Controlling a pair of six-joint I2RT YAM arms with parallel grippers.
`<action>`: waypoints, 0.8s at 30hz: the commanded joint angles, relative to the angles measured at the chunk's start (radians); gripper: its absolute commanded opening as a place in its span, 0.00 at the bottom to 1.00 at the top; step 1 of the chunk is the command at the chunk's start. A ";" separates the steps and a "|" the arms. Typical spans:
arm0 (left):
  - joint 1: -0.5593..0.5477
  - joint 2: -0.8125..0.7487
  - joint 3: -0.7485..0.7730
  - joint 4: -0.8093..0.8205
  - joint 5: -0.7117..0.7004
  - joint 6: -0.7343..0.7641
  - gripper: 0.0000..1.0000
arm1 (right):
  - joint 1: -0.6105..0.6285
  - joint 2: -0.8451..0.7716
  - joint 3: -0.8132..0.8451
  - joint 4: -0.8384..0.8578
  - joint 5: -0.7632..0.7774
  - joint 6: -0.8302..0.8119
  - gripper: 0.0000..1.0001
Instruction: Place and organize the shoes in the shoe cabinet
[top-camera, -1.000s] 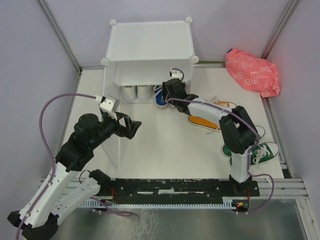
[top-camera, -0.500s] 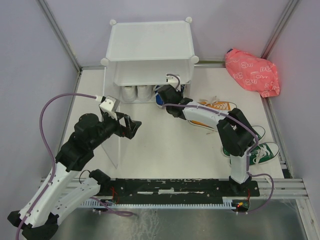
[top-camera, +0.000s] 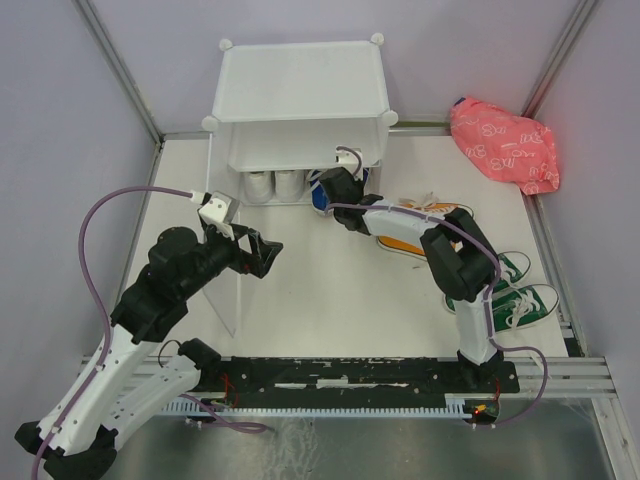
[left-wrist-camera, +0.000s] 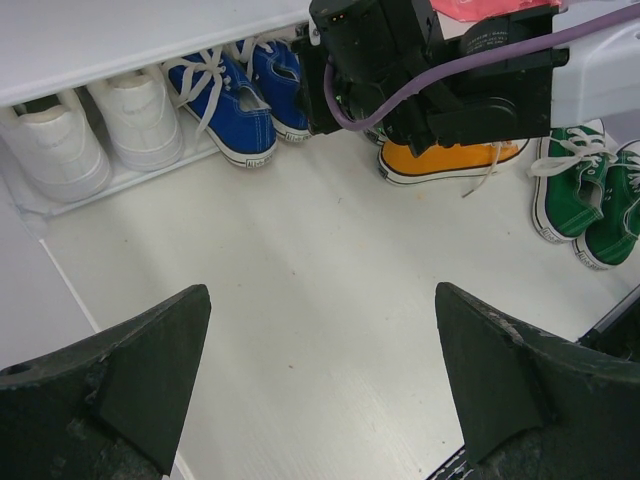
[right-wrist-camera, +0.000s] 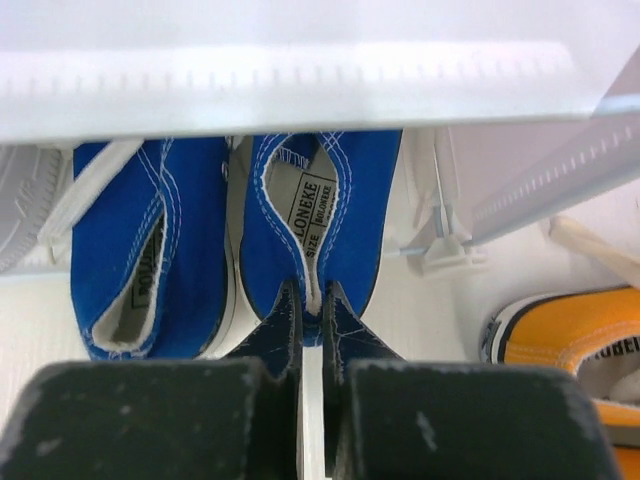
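**Blue pair at the cabinet mouth, one heel pinched by the right arm**

Room first. The boxy white translucent plastic-panel shoe cabinet (top-camera: 300, 90) is parked at the far edge of the white bench (top-camera: 330, 300). Its hinged front panel (top-camera: 226, 290) is swung out on the left, standing on edge just beside the left arm. A wide bare stretch of bench is seen between that panel and the orange canvas sneakers (top-camera: 412, 236), which are lying just right of the cabinet opening. The green canvas sneakers (top-camera: 520, 295) are tucked against the right bench edge near the right arm's base. A pink patterned bag (top-camera: 505, 145) is dumped in the far right corner.

In the bottom bay, the white canvas sneakers (left-wrist-camera: 100, 130) are lined up on the left. The blue canvas sneakers (right-wrist-camera: 150, 250) are set beside them, toes under the shelf, heels at the front lip.

The right end effector (right-wrist-camera: 311, 300) is clenched almost fully, with the heel of the right-hand blue sneaker pinched between its fingers. The left end effector (left-wrist-camera: 320, 295) is spread wide with nothing held, hovering over bare bench, well apart from every shoe.
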 joint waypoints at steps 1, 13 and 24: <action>0.001 0.003 0.004 0.036 -0.012 -0.011 0.99 | -0.037 -0.023 -0.043 0.276 0.065 -0.123 0.02; 0.001 0.019 -0.008 0.047 -0.020 -0.011 0.99 | -0.068 0.038 0.055 0.383 0.044 -0.386 0.02; 0.002 0.031 -0.015 0.052 -0.029 -0.011 0.99 | -0.117 0.079 0.076 0.308 0.051 -0.358 0.31</action>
